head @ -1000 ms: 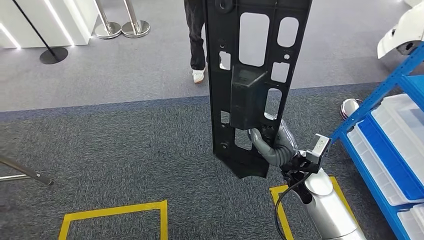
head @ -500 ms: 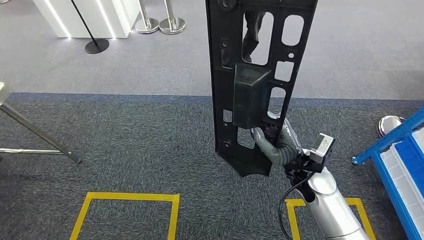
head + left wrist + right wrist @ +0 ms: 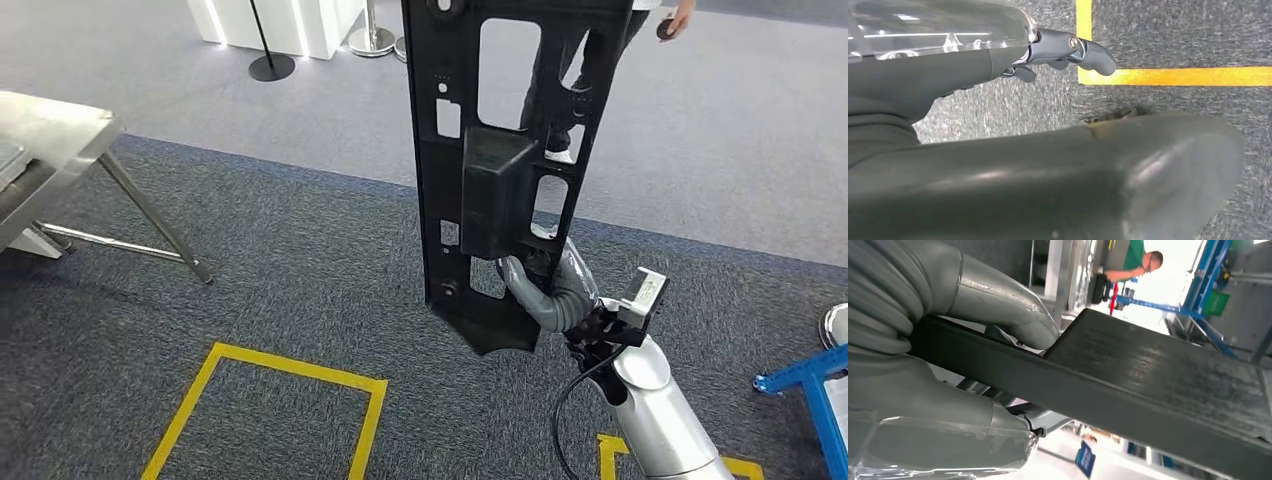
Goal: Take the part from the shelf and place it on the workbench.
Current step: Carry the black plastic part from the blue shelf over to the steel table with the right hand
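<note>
The part (image 3: 500, 180) is a long black plastic panel with several cut-outs and a boxy bulge in its middle. It stands upright in the head view, and my right hand (image 3: 545, 285) grips it near its lower end. In the right wrist view the grey thumb (image 3: 998, 300) and fingers (image 3: 923, 410) clamp the part's dark edge (image 3: 1148, 375). A metal workbench (image 3: 40, 150) on slanted legs shows at the far left. In the left wrist view my left hand (image 3: 1068, 47) hangs over the carpet, fingers loosely apart, holding nothing.
Yellow tape squares (image 3: 290, 370) mark the grey carpet in front of me. A blue shelf corner (image 3: 810, 385) sits at the right edge. A person (image 3: 590, 60) stands beyond the part. A stanchion base (image 3: 270, 68) and white counter (image 3: 290, 20) stand at the back.
The whole view has swung left: the blue shelf has slid out at the right and the workbench has come in at the left. The part stays gripped in my right hand.
</note>
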{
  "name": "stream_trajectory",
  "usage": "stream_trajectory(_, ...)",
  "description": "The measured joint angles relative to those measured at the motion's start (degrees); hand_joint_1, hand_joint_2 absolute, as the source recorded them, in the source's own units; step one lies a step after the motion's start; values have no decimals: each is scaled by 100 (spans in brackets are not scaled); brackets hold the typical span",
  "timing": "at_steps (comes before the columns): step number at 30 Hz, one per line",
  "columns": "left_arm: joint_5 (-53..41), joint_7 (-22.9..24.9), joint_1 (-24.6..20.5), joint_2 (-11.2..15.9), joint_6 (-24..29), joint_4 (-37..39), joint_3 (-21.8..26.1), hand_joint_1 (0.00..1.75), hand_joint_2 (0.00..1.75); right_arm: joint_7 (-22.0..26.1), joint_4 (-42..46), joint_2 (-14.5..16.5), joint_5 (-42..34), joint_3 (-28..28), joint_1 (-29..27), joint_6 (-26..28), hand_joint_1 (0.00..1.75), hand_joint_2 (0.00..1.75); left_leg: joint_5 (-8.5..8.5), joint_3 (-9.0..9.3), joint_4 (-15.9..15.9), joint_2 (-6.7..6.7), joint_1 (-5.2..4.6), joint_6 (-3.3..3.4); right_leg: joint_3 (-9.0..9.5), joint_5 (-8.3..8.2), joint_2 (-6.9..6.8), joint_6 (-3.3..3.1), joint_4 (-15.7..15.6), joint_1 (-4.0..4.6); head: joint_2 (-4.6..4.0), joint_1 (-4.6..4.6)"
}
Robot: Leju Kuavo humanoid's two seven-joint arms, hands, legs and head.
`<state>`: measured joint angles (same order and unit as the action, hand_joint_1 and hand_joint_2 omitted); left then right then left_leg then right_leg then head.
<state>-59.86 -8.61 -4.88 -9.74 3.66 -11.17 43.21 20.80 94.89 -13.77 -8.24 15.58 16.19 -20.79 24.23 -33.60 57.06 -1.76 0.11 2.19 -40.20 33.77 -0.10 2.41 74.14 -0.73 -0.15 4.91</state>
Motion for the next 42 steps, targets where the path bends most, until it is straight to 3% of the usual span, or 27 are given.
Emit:
stream_trajectory(1,1,1,6,-1,1,0,0,0,0,-11,0,1,3,-1,-5,-3,175,175,-2,-4,12,-81,3,-9,-7,-93,3,7,-17,-10,0,0)
stream_trajectory(2,2,1,14,-1,3,0,0,0,0,-22,1,2,3,0,-6,-7,175,175,0,-6,27,-165,8,-22,84,-282,25,12,-240,-23,0,1)
stream_trajectory(3,1,1,22,-3,7,0,0,0,0,-36,1,3,2,-1,-2,-9,175,175,6,-12,47,-244,14,-41,261,-523,118,15,-644,-47,0,0)
stream_trajectory(5,-9,1,24,-7,12,0,0,0,0,-61,4,11,2,-6,-6,-5,175,175,18,-66,107,-379,15,-100,555,-788,424,8,-1340,-89,0,1)
stream_trajectory(6,-18,2,26,-8,13,0,0,0,0,-72,12,16,2,-14,-26,-1,175,175,15,-106,127,-443,22,-138,613,-814,532,-8,-1505,-96,0,1)
stream_trajectory(7,-27,3,33,-8,13,0,0,0,0,-79,23,19,2,-22,-50,2,175,175,4,-141,134,-510,31,-179,617,-786,554,-36,-1540,-86,0,1)
stream_trajectory(9,-46,15,66,-5,16,0,0,0,0,-86,58,19,2,-35,-86,1,175,175,-9,-186,134,-569,50,-255,624,-800,408,-120,-1567,-87,0,1)
stream_trajectory(11,-57,55,91,-2,32,0,0,0,0,-89,100,13,1,-46,-90,-11,175,175,140,-306,369,-314,35,-303,651,-815,249,-208,-1607,-99,0,1)
stream_trajectory(13,-57,103,87,-1,50,0,1,0,0,-98,125,6,-10,-74,-97,-22,175,175,480,-602,1014,0,40,-330,662,-811,88,-259,-1618,-73,0,1)
stream_trajectory(15,-62,145,86,-1,40,0,1,0,0,-113,129,4,-29,-125,-141,-20,175,175,696,-868,1608,84,58,-348,664,-802,-88,-277,-1616,-47,0,1)
stream_trajectory(16,-64,166,95,0,29,0,1,0,0,-118,130,4,-39,-150,-175,-17,175,175,667,-873,1654,102,60,-348,665,-797,-175,-280,-1614,-37,0,1)
stream_trajectory(18,-66,189,119,3,15,0,2,0,0,-120,134,4,-55,-188,-228,-9,175,175,384,-575,1158,190,52,-314,674,-787,-321,-275,-1612,-18,0,1)
stream_trajectory(20,-66,192,119,6,15,0,2,0,0,-118,157,4,-67,-221,-250,1,175,175,172,-170,434,447,-3,-236,689,-770,-445,-244,-1605,16,0,1)
stream_trajectory(21,-67,192,112,7,15,0,2,0,0,-116,171,4,-72,-242,-257,4,175,175,137,-57,218,538,-32,-198,697,-763,-506,-221,-1604,32,0,1)
stream_trajectory(22,-67,192,110,7,15,0,2,0,0,-115,181,4,-76,-261,-263,4,175,175,146,-17,120,574,-56,-171,705,-758,-567,-196,-1605,43,0,1)
stream_trajectory(24,-68,193,129,7,15,0,2,0,0,-116,195,15,-79,-281,-272,3,175,175,114,-19,78,452,-41,-127,729,-746,-650,-139,-1613,44,0,1)
stream_trajectory(26,-68,195,142,5,15,0,2,0,0,-116,217,37,-79,-293,-277,2,175,175,63,0,16,330,-4,-80,671,-598,-448,-79,-1437,22,0,0)
stream_trajectory(28,-68,195,130,3,13,0,2,0,0,-115,231,56,-80,-315,-295,2,175,175,33,3,-10,214,12,-49,382,-241,-133,-41,-807,-3,0,0)
stream_trajectory(30,-68,196,127,2,8,0,2,0,0,-116,230,65,-81,-328,-336,3,175,175,26,-9,-2,81,13,-42,40,17,-31,-16,-111,-12,0,0)
stream_trajectory(31,-68,196,132,2,6,0,2,0,0,-118,229,66,-81,-329,-354,3,175,175,25,-13,6,8,16,-46,-22,-3,-21,-4,3,-21,0,0)
stream_trajectory(32,-68,197,137,2,5,0,2,0,0,-119,230,66,-81,-330,-366,2,175,175,25,-14,20,-63,23,-56,30,-133,-11,9,-115,-37,0,0)
stream_trajectory(33,-68,197,140,2,4,0,2,0,0,-120,230,66,-81,-331,-370,2,175,175,31,-16,44,-137,33,-75,190,-339,37,26,-445,-65,0,-1)
stream_trajectory(35,-68,197,133,3,4,0,2,0,0,-120,231,69,-80,-334,-371,2,175,175,56,-53,124,-280,45,-138,548,-632,283,49,-1185,-123,0,-1)
stream_trajectory(37,-68,196,128,4,4,0,2,0,0,-121,231,76,-79,-337,-379,2,175,175,60,-117,177,-397,46,-214,674,-681,418,8,-1480,-127,0,-1)
stream_trajectory(39,-68,197,140,4,4,0,3,0,0,-121,234,79,-79,-338,-382,2,175,175,42,-162,170,-484,57,-285,660,-691,305,-82,-1480,-103,0,0)
stream_trajectory(40,-68,197,147,5,4,0,3,0,0,-120,237,79,-79,-337,-377,2,175,175,62,-181,197,-448,60,-312,667,-697,247,-126,-1490,-102,0,0)
stream_trajectory(42,-68,198,146,6,4,0,3,0,0,-120,245,70,-79,-338,-371,2,175,175,277,-336,541,-210,59,-353,686,-702,105,-208,-1515,-103,0,0)
